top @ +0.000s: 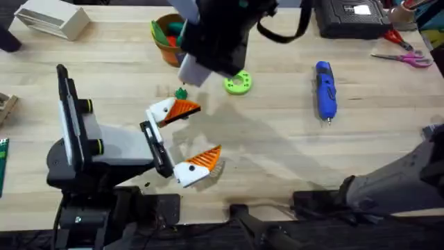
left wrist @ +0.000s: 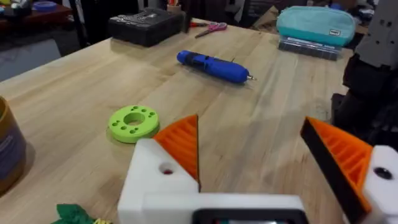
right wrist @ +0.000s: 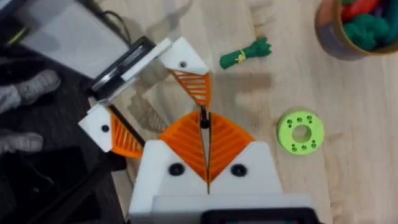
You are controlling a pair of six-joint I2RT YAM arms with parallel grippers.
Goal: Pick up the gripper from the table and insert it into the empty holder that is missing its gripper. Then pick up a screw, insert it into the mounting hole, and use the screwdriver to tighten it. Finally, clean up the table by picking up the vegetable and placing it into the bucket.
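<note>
We are holding our left gripper (top: 189,139) low over the table (top: 277,160) with both orange fingers mounted and spread wide apart. Our right gripper (right wrist: 205,134) is hanging above it, fingers pressed together on something small and dark we cannot identify. The vegetable (right wrist: 245,53) is lying beside the bucket (top: 166,43), and the screwdriver (top: 325,90) is lying well to the right.

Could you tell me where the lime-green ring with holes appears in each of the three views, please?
Overhead: the lime-green ring lies on the table's far middle, right of the bucket.
Left wrist: left of centre, nearer than the blue screwdriver.
Right wrist: at the right, below the bucket.
Shared landmark: the bucket.
</note>
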